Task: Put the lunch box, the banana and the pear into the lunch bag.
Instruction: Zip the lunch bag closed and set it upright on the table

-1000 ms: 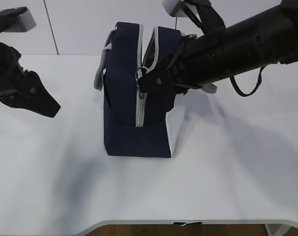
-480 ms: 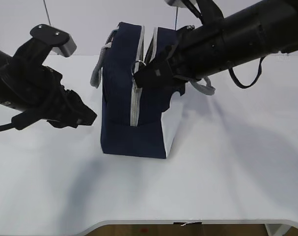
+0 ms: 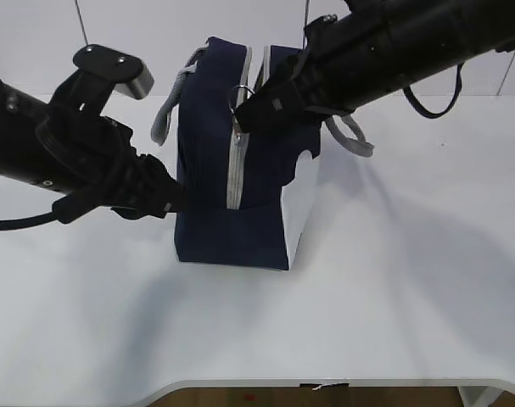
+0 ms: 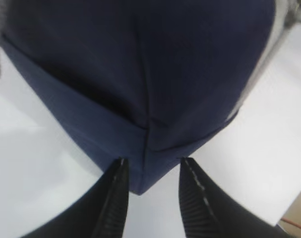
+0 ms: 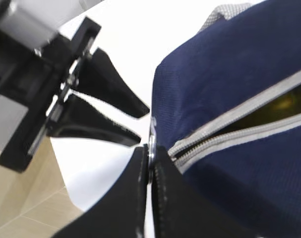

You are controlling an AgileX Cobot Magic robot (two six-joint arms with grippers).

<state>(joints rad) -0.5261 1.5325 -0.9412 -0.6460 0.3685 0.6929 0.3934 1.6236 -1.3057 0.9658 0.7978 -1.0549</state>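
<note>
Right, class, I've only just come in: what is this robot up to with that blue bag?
The right gripper is shut on the ring pull of the lunch bag, whose zipper is partly open along the top. The left gripper stands open, its fingers either side of the bag's lower corner. Something yellow shows through the gap.

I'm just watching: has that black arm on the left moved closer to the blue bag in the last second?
Yes. The left gripper has swung rightward across the table and now sits at the lunch bag's lower corner.
</note>
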